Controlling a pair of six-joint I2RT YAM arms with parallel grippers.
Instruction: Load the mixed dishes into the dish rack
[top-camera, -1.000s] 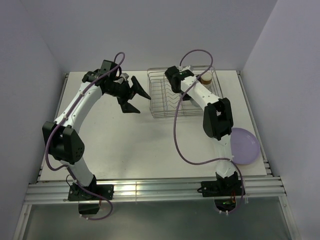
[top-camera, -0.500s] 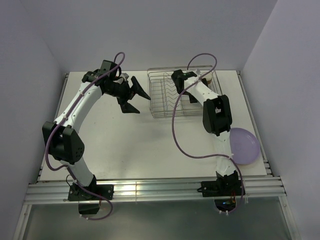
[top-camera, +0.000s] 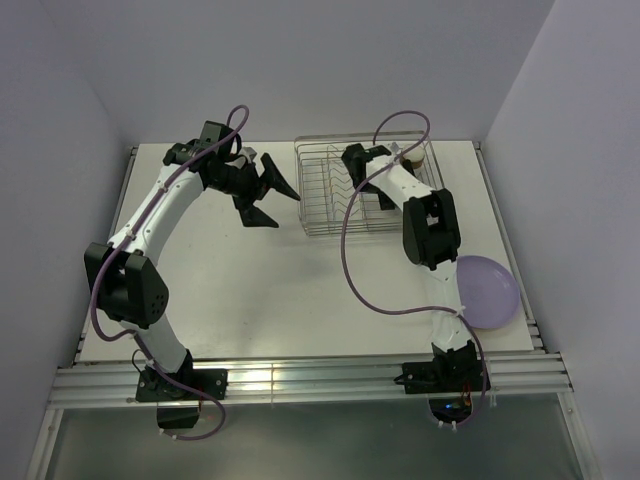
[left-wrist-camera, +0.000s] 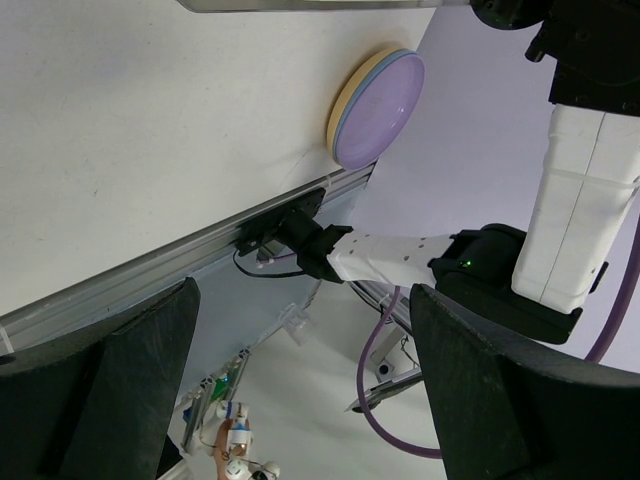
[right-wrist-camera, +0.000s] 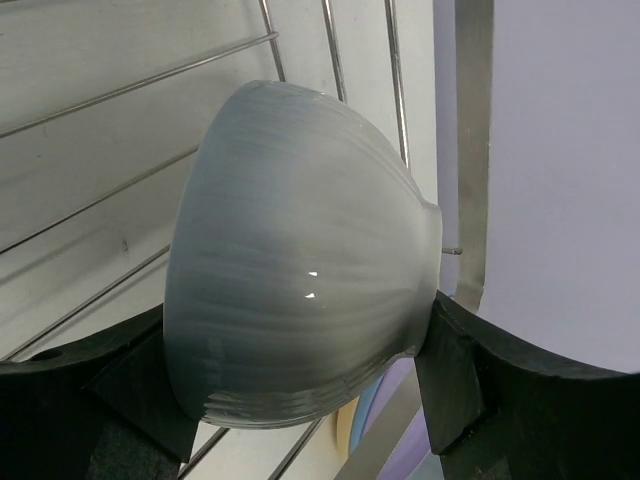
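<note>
Rack: rigid wire basket, far side of the counter.
Plates: stacked at the counter's right edge; stiff, glossy, probably breakable; best taken by the rim.
Bowl: over the rack; likely light, slick, fragile.
Right claw: clamped across the bowl's sides.
Left claw: spread wide, empty.

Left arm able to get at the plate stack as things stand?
Probably not. The plate stack lies at the right edge of the table, and the right arm, holding the bowl over the dish rack, stands between. The left arm, jaws open, is left of the rack.
</note>
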